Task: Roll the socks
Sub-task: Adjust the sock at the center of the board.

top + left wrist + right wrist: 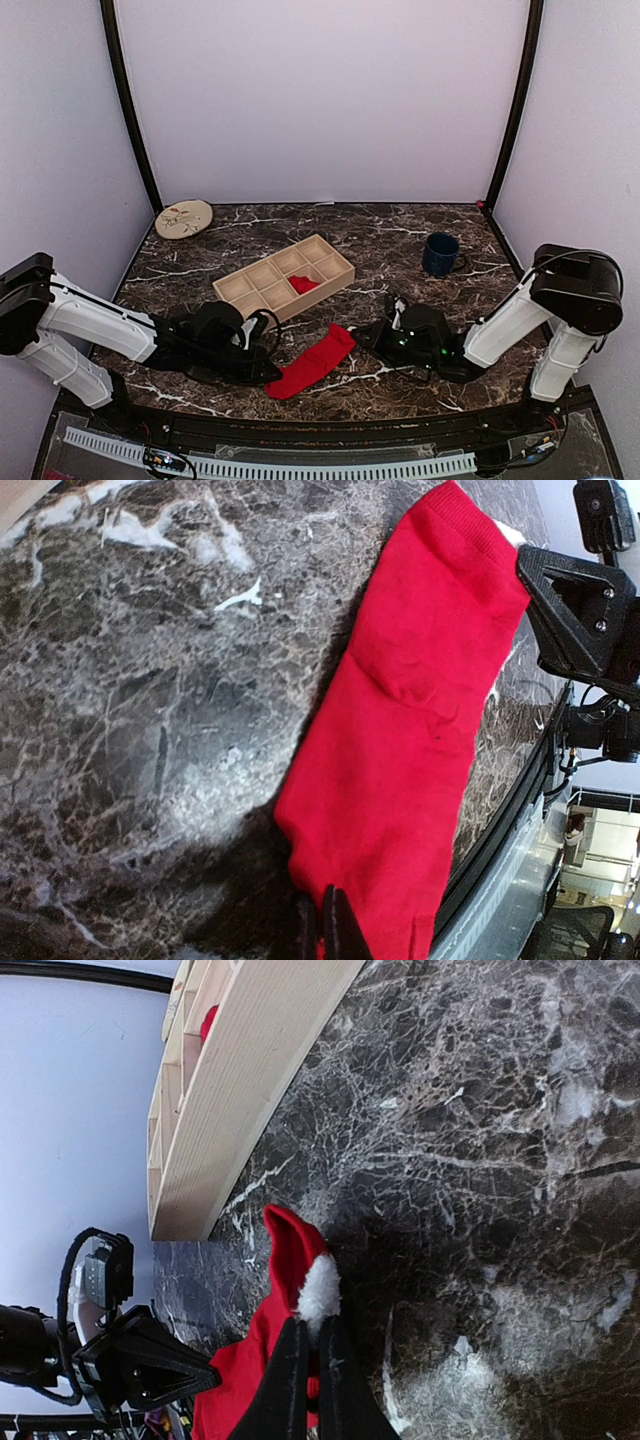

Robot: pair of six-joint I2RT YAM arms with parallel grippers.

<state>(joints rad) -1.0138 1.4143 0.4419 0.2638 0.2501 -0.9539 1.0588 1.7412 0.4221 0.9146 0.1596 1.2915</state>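
Your left claw is pinched together on the toe end of the sock. The sock lies flat on the counter, just on the near side of the tray. Your right claw is clamped on the cuff, the end closer to the tray, which is lifted so its white lining shows. I judge the roll is only starting: both ends are held and nothing is turned over yet. Next you need to curl the cuff over toward the toe while the left claw pins that end. What looks like a second sock sits in a tray compartment.
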